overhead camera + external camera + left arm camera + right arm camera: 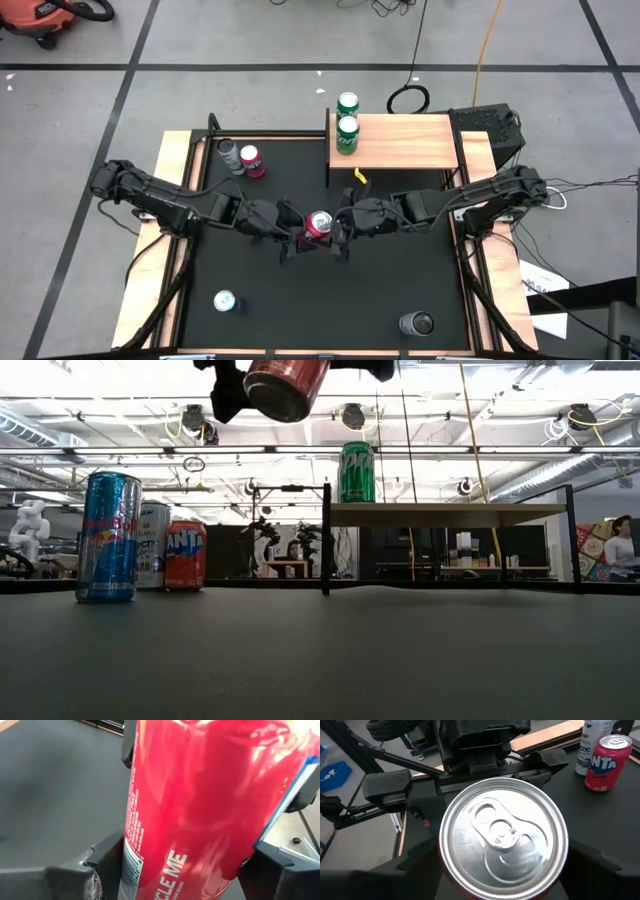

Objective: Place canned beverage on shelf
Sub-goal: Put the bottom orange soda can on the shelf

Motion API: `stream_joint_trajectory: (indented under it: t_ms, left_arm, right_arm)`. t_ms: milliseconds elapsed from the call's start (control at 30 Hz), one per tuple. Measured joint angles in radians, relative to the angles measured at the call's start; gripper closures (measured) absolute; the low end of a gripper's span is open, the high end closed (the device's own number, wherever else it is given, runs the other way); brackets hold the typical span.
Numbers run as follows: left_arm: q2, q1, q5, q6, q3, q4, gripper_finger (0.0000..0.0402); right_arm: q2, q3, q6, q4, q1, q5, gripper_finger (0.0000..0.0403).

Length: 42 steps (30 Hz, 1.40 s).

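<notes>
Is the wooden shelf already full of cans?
No: the shelf holds only two green cans at one end, the rest bare.

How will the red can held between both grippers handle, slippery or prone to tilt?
Probably slippery: the red can has a glossy, smooth wall. It already hangs tilted in the low view, so it may pivot between the left gripper and right gripper. Its tab looks unopened, so likely full and heavy.

Orange shop vacuum (45,18) on the grey floor, yellow cable (487,45), papers (545,290) beside the table.
</notes>
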<state>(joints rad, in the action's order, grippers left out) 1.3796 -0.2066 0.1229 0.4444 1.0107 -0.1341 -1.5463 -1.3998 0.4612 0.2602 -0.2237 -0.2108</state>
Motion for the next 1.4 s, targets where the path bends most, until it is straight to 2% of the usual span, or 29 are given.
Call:
stream_joint_trajectory:
  t_ms: [133, 233, 533, 1033, 1300, 1400]
  left_arm:
    - [0.000, 0.012, 0.020, -0.027, 0.000, -0.011, 0.0116]
    - [0.000, 0.019, 0.025, -0.036, 0.000, -0.017, 0.0117]
    - [0.000, 0.037, 0.013, -0.085, 0.000, -0.020, 0.0118]
    - [0.000, 0.051, -0.014, -0.085, 0.000, -0.006, 0.0116]
    - [0.000, 0.051, -0.015, -0.088, 0.000, -0.007, 0.0096]
    - [0.000, 0.053, -0.015, -0.089, 0.000, -0.007, 0.0095]
  right_arm:
    - [0.011, -0.001, 0.066, 0.023, 0.014, -0.002, 0.0038]
    - [0.029, -0.002, 0.109, 0.041, 0.023, 0.002, 0.0032]
    - [0.056, -0.003, 0.128, 0.096, 0.032, 0.006, 0.0063]
    - [0.046, -0.002, 0.077, 0.062, 0.039, -0.027, 0.0069]
    - [0.046, -0.002, 0.077, 0.063, 0.040, -0.025, 0.0135]
    - [0.047, -0.002, 0.084, 0.065, 0.040, -0.024, 0.0136]
